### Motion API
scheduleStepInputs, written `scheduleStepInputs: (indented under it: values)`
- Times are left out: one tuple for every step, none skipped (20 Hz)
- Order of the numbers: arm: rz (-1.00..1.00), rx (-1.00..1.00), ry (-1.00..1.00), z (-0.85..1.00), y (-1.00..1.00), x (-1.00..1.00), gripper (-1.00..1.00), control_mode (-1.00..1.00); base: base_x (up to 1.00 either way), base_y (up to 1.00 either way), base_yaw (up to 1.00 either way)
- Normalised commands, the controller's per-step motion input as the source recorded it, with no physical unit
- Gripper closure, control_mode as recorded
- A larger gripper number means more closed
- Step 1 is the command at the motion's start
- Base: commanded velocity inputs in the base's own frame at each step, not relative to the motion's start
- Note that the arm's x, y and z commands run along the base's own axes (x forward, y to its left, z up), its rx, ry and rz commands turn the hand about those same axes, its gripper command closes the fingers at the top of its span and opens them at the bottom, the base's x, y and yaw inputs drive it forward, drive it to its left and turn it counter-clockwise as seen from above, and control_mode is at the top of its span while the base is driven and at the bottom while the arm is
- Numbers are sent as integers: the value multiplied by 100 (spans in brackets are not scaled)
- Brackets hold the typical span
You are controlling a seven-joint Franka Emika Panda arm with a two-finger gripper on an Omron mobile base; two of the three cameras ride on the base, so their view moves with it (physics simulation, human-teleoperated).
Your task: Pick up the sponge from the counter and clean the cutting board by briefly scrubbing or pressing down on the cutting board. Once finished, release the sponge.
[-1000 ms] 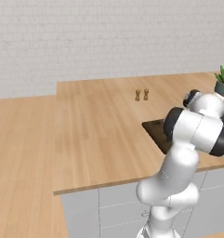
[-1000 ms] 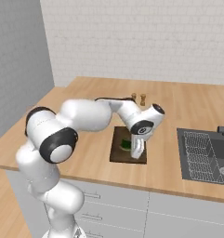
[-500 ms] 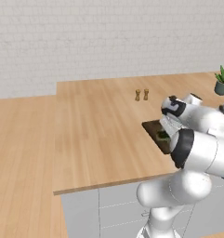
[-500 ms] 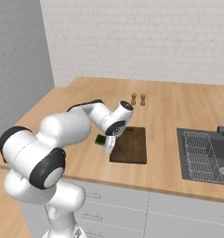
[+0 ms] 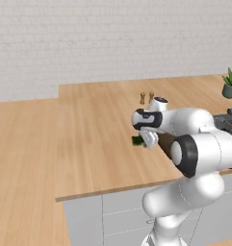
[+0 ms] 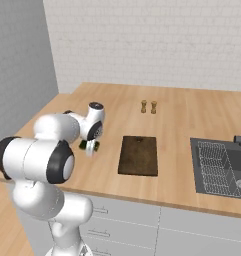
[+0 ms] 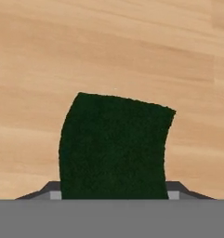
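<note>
Two-finger gripper [image 6: 91, 148] pinches the small dark green sponge block [image 7: 114, 146] by its sides, over bare light wood-plank counter [image 6: 177, 115], beside the flat dark brown cutting board [image 6: 138, 155], not on it. Sponge probably light, soft, compressible; side grip fits.

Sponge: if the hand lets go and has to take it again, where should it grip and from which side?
Come straight down from above and pinch the sponge across its two narrower sides, as the hand seems to now. It is a small flat block held above the bare counter, left of the cutting board, so its low sides offer little hold from the side.
</note>
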Motion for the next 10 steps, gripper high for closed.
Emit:
scheduleStepInputs:
  values:
    - [0, -6, 2, -10, 76, 9, -100, -100, 0, 0, 0]
    - [0, 0, 0, -25, 53, 1, -100, -100, 0, 0, 0]
    - [0, 0, 0, -29, 41, 4, -100, -100, 0, 0, 0]
    - [0, 0, 0, -32, 23, 0, -100, -100, 0, 0, 0]
    - [0, 0, 0, -33, 11, 0, -100, -100, 0, 0, 0]
    - [0, 4, 0, -38, 1, 0, -100, -100, 0, 0, 0]
    - [0, 6, 0, -40, 0, 0, -100, -100, 0, 0, 0]
    - [0, 7, 0, -42, 0, 0, -100, -100, 0, 0, 0]
    - [1, 8, 0, -44, 0, 1, -100, -100, 0, 0, 0]
    - [1, 8, 0, -44, 0, 4, -100, -100, 0, 0, 0]
